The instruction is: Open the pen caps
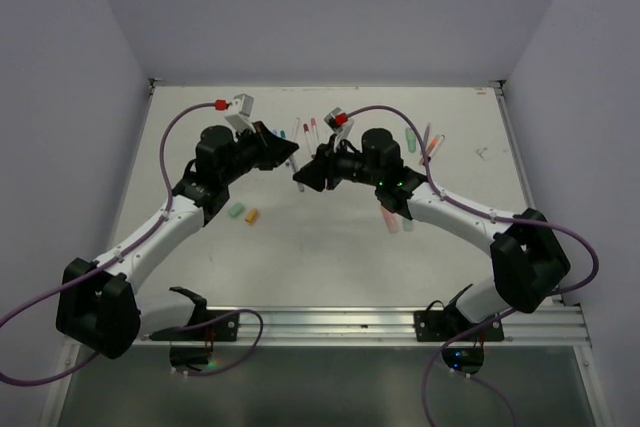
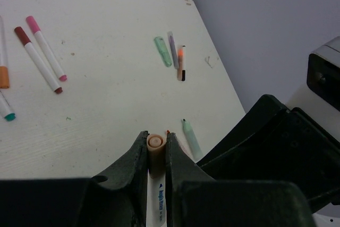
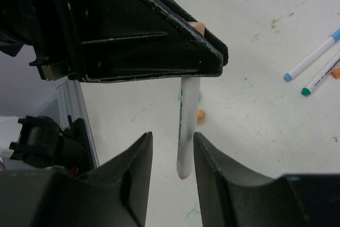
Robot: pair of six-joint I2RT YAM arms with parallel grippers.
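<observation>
Pen (image 3: pixel 187 126) pinched in left fingers (image 2: pixel 133 164) hangs between spread right fingers (image 3: pixel 134 176) over table (image 1: pixel 330 262) centre.

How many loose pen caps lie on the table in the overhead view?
2: a mint green cap and an orange cap, side by side next to the left arm. More may be hidden under the arms or among the far pens.
</observation>
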